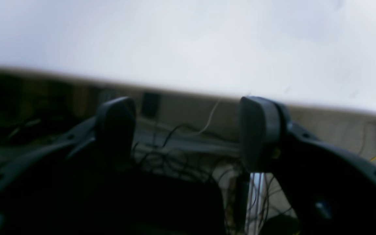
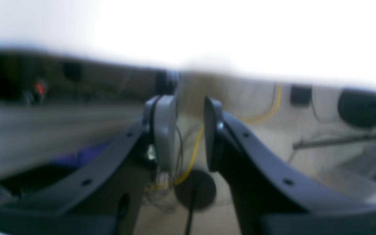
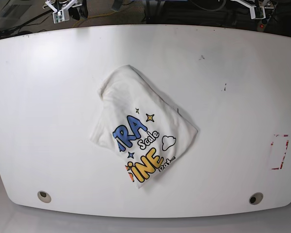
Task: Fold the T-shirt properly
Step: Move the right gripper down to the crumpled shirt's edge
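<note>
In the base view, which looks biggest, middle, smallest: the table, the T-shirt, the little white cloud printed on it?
1. Table, biggest by far.
2. T-shirt, crumpled in the table's middle.
3. Printed cloud, smallest.
</note>
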You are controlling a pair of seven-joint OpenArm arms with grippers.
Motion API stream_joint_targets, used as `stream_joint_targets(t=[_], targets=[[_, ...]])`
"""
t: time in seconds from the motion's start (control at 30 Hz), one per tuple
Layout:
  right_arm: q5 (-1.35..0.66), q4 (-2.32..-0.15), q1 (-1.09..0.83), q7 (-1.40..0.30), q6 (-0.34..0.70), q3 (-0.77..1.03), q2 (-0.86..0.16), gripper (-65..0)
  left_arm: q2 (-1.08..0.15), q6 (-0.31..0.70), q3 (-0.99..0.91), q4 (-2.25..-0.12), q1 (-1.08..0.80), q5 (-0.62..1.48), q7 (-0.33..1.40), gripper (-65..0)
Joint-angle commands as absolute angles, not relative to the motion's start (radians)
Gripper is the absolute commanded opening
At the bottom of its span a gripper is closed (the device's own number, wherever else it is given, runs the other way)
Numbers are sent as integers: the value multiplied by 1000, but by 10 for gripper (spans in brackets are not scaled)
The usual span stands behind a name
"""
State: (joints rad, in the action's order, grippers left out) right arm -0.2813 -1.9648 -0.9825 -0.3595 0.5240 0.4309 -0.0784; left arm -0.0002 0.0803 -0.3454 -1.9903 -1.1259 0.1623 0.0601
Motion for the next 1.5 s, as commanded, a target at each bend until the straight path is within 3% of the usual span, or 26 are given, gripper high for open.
stream_joint_targets(t=[0.0,0.1,0.43,0.67,0.77,1.17,1.47], targets=[[-335,-1982,-978,-344,530,444,-85,-506,-2,73,-364,-2006,-1106,168,39,-136],[-384,-1982,-928,-344,530,460,-85,-501,-2,73,-367,-2005,-1040,166,41,-94],[-410,-1977,-722,-400,530,460,-81,-482,-96,73,-305,-2003,-840,117,134,-90],[-412,-1975,-575,-493,530,455,-76,-249,-101,73,-302,-2000,-710,114,222,-90],[-412,-1975,-504,-582,530,453,-64,-197,-119,73,-300,-2000,-680,114,242,-90],[-412,-1879,-248,-872,530,455,-54,-190,-140,73,-300,-2000,-656,79,254,-92],[-414,-1758,-185,-903,539,452,-28,-190,-113,73,-302,-2000,-657,33,254,-93]])
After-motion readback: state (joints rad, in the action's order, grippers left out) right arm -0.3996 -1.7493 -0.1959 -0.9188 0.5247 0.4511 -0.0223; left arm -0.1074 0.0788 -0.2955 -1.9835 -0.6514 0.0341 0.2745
